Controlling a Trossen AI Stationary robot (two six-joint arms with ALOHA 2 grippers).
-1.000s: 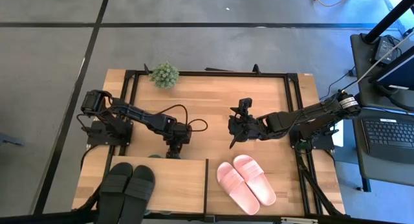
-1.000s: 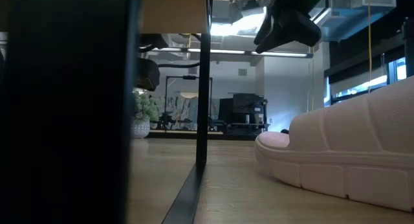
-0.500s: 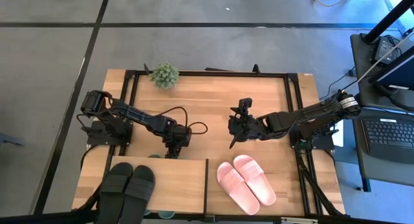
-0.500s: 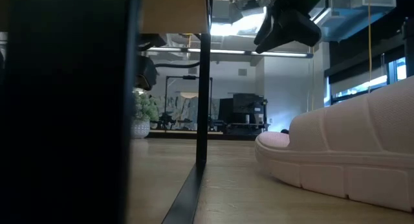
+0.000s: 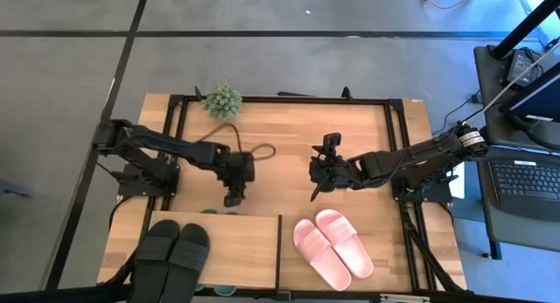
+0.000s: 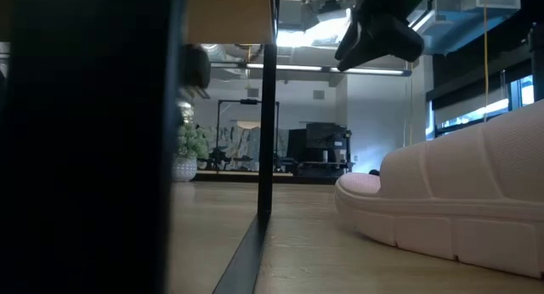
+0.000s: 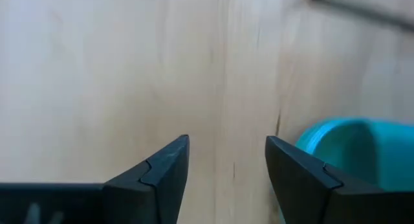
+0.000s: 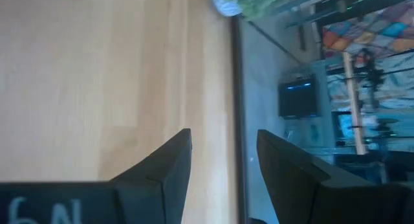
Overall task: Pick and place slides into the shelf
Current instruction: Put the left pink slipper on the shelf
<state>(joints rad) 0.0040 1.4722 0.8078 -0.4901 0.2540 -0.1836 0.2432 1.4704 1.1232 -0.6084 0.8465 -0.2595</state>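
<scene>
From above we see the shelf (image 5: 236,242) along the near edge of the table (image 5: 289,137), its light-wood top board ending at a thin black edge on the right. A black pair of slides (image 5: 173,252) lies on the left end of that board, overhanging its near edge, and a light pink pair (image 5: 332,247) lies on the tabletop just right of the black edge, angled slightly. A sliver of a green pair (image 5: 210,212) peeks out from beneath the far edge of the shelf board, and in the left wrist view we catch a teal-looking rounded edge (image 7: 352,153) of it on the wood. The left gripper (image 5: 233,198) hangs just beyond the shelf's far edge, above that sliver; its fingers stand apart with nothing between them. The right gripper (image 5: 316,182) hovers over the middle of the table, well apart from the pink pair, its fingers likewise spread and empty. A small potted plant (image 5: 222,101) sits at the table's far edge. In the low view the pink slide (image 6: 450,200) fills the right side.
</scene>
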